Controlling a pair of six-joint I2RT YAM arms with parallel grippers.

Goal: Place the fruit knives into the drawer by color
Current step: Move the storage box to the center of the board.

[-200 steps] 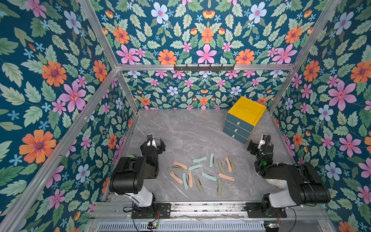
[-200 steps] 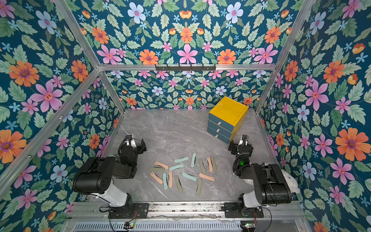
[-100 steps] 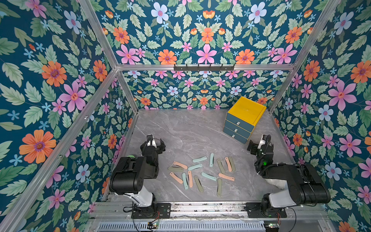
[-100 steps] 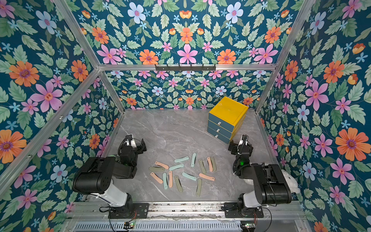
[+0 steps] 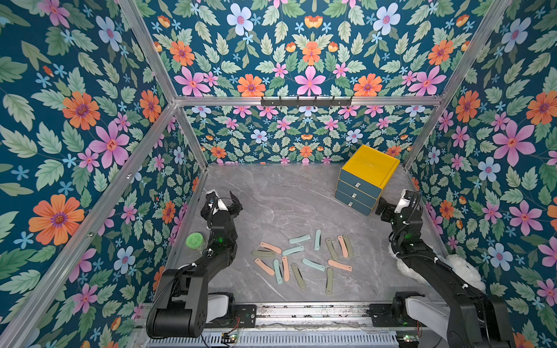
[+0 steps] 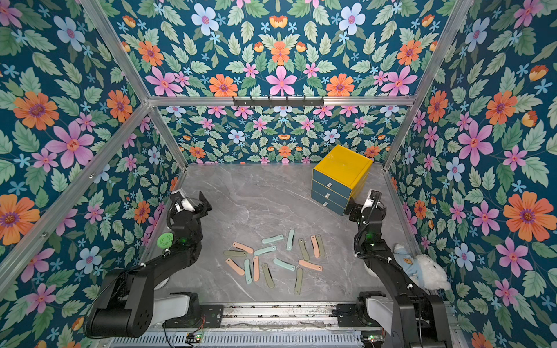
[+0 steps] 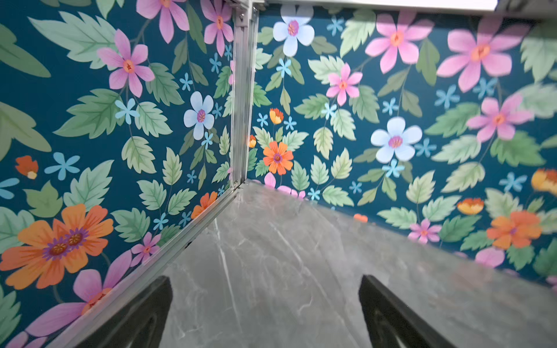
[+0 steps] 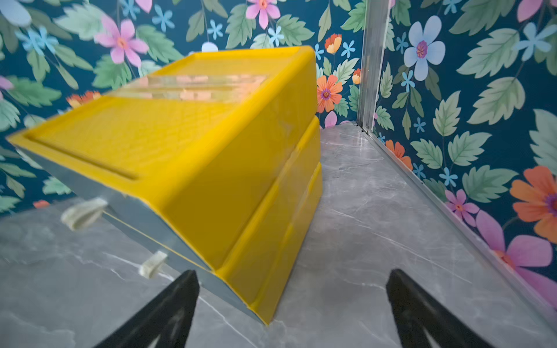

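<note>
1. The left gripper [image 5: 223,199] sits left of centre in both top views, close to the left wall. Its jaws are spread wide and carry nothing; the left wrist view shows only bare marble floor [image 7: 271,241] between the fingers. It is well apart from the knives.
2. The fruit knives [image 5: 292,250] lie in a loose scatter at lower centre of both top views, flat on the floor. I count about fifteen: salmon-pink [image 5: 270,247], mint-teal and olive-green [image 5: 331,249], mixed together with no sorting by colour.
3. The drawer [image 5: 369,168] stands right of centre, near the back right corner, turned at an angle. All three teal fronts [image 5: 357,185] look pushed in, pull tabs showing, so no compartment is ready to take a knife.
4. The right gripper [image 8: 292,274] hovers just beside the cabinet's lower right corner, jaws released and empty, not touching a tab as far as I can tell.
5. Judgement: the task has not yet begun. Opening a drawer, then picking and sorting every knife, all remains.
</note>
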